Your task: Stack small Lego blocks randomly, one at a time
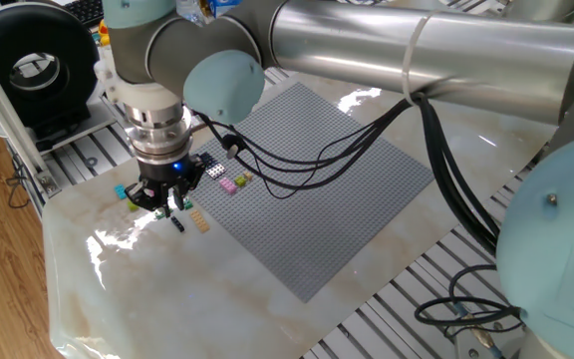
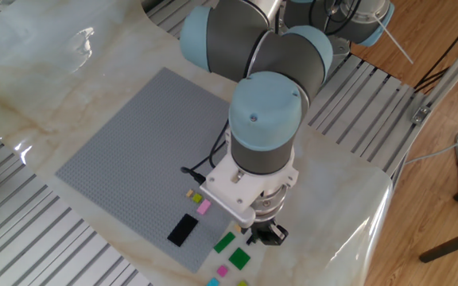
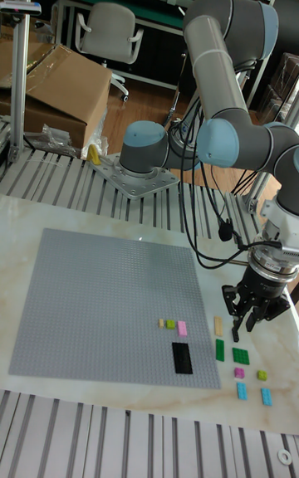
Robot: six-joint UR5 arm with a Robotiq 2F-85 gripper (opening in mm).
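My gripper (image 1: 168, 202) hangs low over the marble just left of the grey baseplate (image 1: 317, 199), fingers apart, nothing seen between them. Small Lego blocks lie around it: a cyan one (image 1: 121, 190) to its left, a tan one (image 1: 200, 222) and a tiny black one (image 1: 177, 224) in front, pink (image 1: 227, 183) and olive (image 1: 243, 179) ones on the plate edge. In the tall fixed view the gripper (image 3: 249, 322) is above two green blocks (image 3: 241, 354), with pink (image 3: 239, 373), lime (image 3: 262, 375) and cyan (image 3: 242, 391) blocks below. The arm hides the blocks directly beneath it.
A black plate (image 3: 181, 358) lies on the baseplate (image 3: 100, 304) near its front right corner. Black cables (image 1: 297, 160) loop from the wrist over the plate. A black spool (image 1: 38, 65) stands at the back left. The marble top ends near the blocks (image 2: 356, 238).
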